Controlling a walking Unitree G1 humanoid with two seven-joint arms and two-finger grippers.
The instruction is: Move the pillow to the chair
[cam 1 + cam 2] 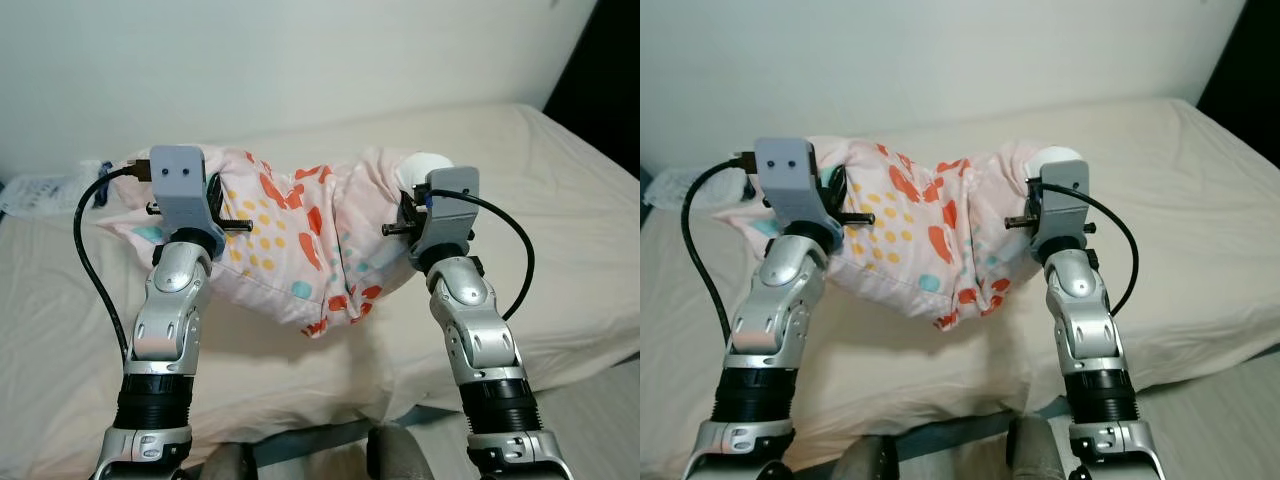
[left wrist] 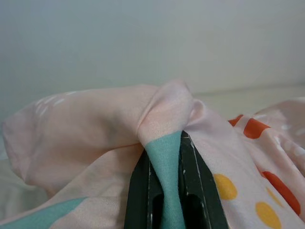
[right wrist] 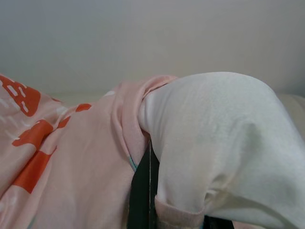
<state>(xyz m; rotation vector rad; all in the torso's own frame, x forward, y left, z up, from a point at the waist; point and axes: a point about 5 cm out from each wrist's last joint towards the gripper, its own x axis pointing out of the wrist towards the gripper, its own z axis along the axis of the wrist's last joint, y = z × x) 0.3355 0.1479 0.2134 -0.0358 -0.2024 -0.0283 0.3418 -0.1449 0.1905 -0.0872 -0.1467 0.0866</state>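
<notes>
You see a pale pink pillow (image 1: 300, 235) patterned with orange-red blotches, yellow dots and teal patches, its white inner (image 3: 224, 143) showing, held up by both grippers above a cream bed (image 1: 560, 190) under a white wall (image 1: 300, 60).

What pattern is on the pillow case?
The pillow case is pale pink with orange, yellow and teal spots; clearest in the left eye view.

The pillow (image 1: 300, 250) wears a soft, matt cotton-like cover — pale pink, printed with orange, yellow and teal shapes, creased where it bunches. Its white inner cloth (image 3: 219, 143) looks finely woven and dull. The bed (image 1: 560, 200) is spread with a matt cream sheet, lightly wrinkled. The left tool (image 2: 167, 191) has smooth black plastic fingers; both arms are brushed silver metal — faintly glossy.
</notes>
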